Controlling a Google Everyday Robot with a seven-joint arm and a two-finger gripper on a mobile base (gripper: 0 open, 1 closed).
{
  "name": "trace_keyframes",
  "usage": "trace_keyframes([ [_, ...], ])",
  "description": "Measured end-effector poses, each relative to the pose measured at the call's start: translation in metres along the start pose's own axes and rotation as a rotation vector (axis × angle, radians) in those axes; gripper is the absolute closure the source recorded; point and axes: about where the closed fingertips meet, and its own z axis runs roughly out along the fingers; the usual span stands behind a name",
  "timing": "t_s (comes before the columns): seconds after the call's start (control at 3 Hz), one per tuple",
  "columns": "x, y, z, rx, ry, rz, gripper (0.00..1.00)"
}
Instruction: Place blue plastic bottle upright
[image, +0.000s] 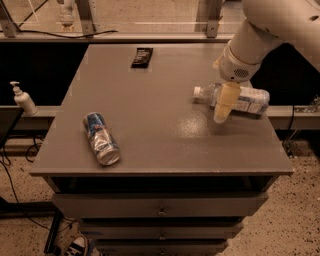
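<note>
The end effector (220, 116) hangs tip-down on the pale arm (272, 25) that comes in from the upper right; it crosses in front of the blue plastic bottle (249, 100), about a third of the way along from the cap end, with its tip just on the near side of the bottle and low over the worktop (165, 125); whether it is wide or narrow cannot be told, nor whether it touches the bottle, and it holds nothing that can be seen; the bottle lies on its side near the right edge of the worktop, its white cap (198, 91) pointing left and its blue-and-white label towards the right end; well to the left of the bottle and nearer the front edge lies a blue and silver can (101, 139), also on its side, its silver end towards the front; behind and to the left of the bottle, near the back edge, a small flat black object (142, 57) lies on the worktop; far to the left of the bottle, off the worktop, a white pump bottle (22, 99) stands upright on a ledge; below the worktop are grey drawers (160, 207).
</note>
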Motion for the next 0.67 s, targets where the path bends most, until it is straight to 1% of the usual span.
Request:
trace_keyframes([
  [0.33,0.0111,-0.0029,0.0157,-0.016,0.008,0.023,0.00],
  [0.67,0.0134,-0.0033,0.0233,-0.026,0.009,0.030,0.18],
])
